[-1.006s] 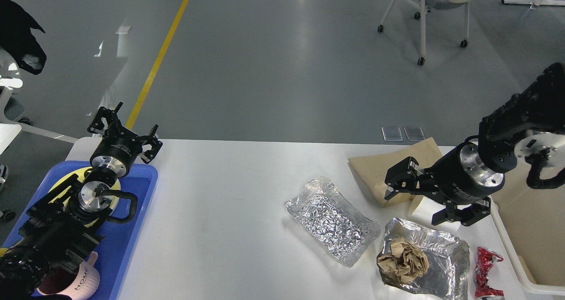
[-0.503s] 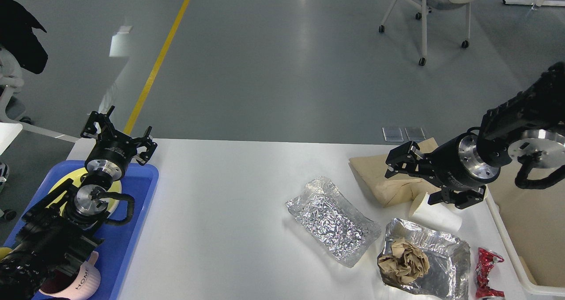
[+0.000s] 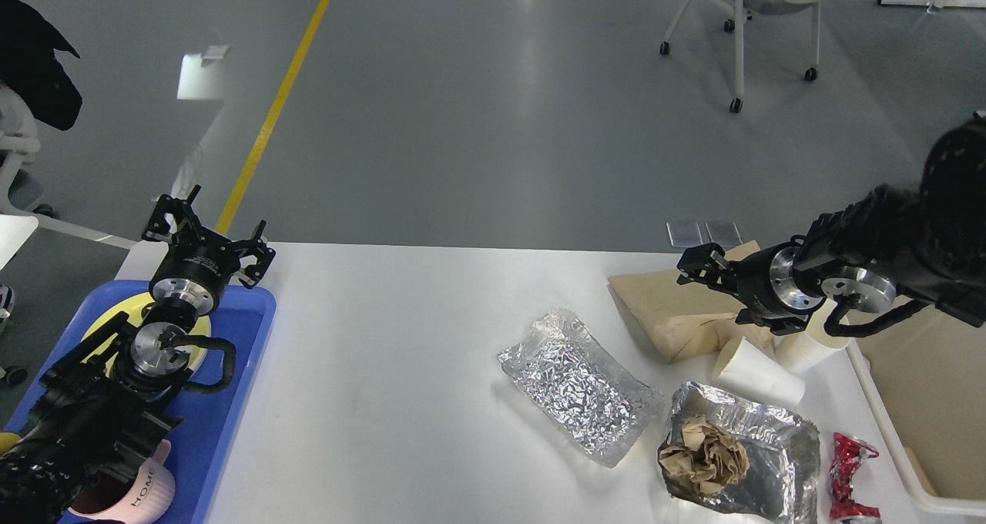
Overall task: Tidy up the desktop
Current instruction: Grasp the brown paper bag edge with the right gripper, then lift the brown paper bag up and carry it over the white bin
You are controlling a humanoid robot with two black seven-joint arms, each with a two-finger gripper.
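Observation:
The desktop (image 3: 400, 331) is a white tabletop with litter on its right half. A crumpled foil bag (image 3: 579, 385) lies near the middle. Beside it, a foil tray (image 3: 778, 431) holds a ball of brown paper (image 3: 702, 456). Two white paper cups (image 3: 759, 371) lie tipped next to a brown paper bag (image 3: 662, 308), and a crushed red can (image 3: 847, 474) lies at the front right. My right gripper (image 3: 712, 285) hovers open and empty over the paper bag. My left gripper (image 3: 208, 233) stands open and empty above the far end of the blue tray (image 3: 239, 370).
The blue tray holds a yellow plate (image 3: 202, 325) and a pink mug (image 3: 135, 497), partly hidden by my left arm. A cream bin (image 3: 886, 416) stands at the right edge. A wheeled chair (image 3: 739, 15) stands on the floor beyond the table.
My right gripper has come down and moved farther out, uncovering the two white cups. My left gripper shifted slightly left and stayed open.

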